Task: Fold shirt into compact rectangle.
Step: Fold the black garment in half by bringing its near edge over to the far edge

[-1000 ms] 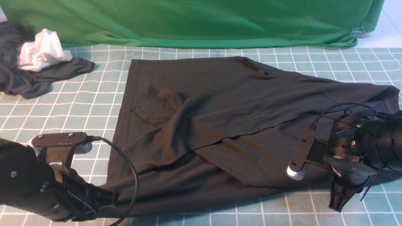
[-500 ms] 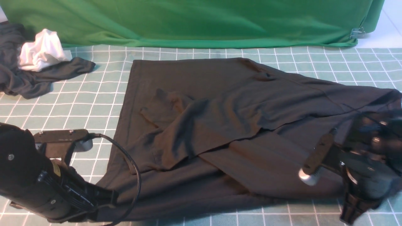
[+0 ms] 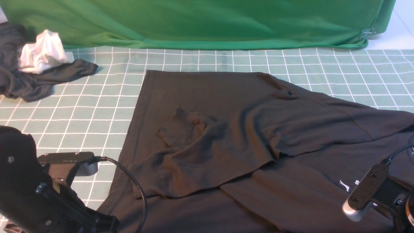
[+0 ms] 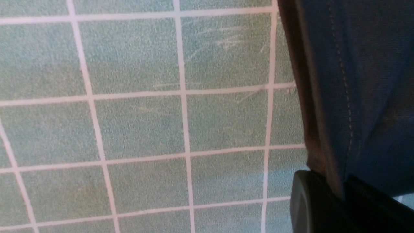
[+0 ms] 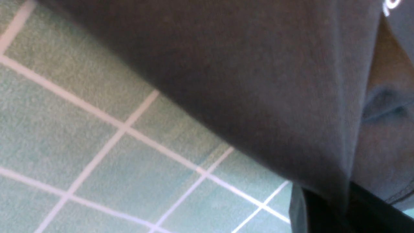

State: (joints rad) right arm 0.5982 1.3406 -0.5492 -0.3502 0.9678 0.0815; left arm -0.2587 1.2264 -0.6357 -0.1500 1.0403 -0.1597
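Holding the shirt (image 3: pixel 226 129) by its near edge, we have one gripper clamped at each end.
Our left gripper (image 4: pixel 343 195) is closed tight on the stitched hem (image 4: pixel 326 81), and our right gripper (image 5: pixel 347 197) pinches a fold of the same dark fabric. We see the shirt spread across the checked mat (image 3: pixel 97 106), a sleeve (image 3: pixel 200 142) folded over its middle and a bit of white print (image 3: pixel 347 185) showing near the right arm. A dark grey garment (image 3: pixel 35 84) with a white cloth (image 3: pixel 42 55) on it lies well apart at the far left, by the green backdrop (image 3: pixel 194 22).
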